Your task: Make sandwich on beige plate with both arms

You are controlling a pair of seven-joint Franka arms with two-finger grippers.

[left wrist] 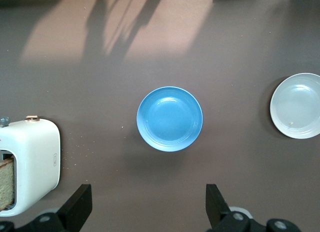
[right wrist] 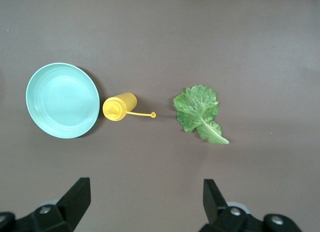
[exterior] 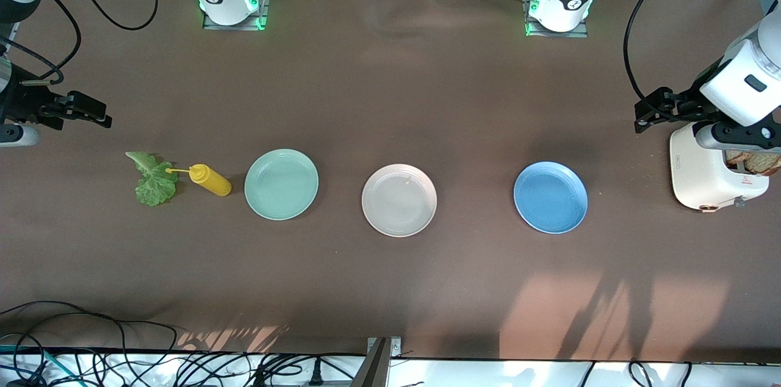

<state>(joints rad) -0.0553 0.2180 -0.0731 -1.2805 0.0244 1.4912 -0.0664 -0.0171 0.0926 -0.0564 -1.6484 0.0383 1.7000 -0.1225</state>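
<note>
Three plates lay in a row across the middle of the brown table [exterior: 390,289]: a mint-green plate [exterior: 281,184] toward the right arm's end, the beige plate [exterior: 399,199] in the centre, and a blue plate [exterior: 550,196] toward the left arm's end. All three were bare, so the sandwich appeared not yet begun. Level with the row at the right arm's end lay a yellow squeeze bottle [exterior: 209,179] on its side, just beside the mint-green plate, its nozzle pointing at a ruffled lettuce leaf [exterior: 153,181] close by. At the left arm's end stood a white toaster [exterior: 708,174] with brown bread slices [exterior: 756,162] upright in its slot.

The step in hand was probably the first reach. A sound order would be bread before lettuce: the left arm should grip a slice by its exposed upper edge, lift it straight out of the slot, and lay it flat at the centre of the beige plate, not the blue one nearer to it.

The left gripper [exterior: 656,109] hung over the table beside the toaster, partly above it, fingers spread wide in the left wrist view and holding nothing. The right gripper [exterior: 82,111] hung over bare table above the lettuce end, likewise wide and empty.
</note>
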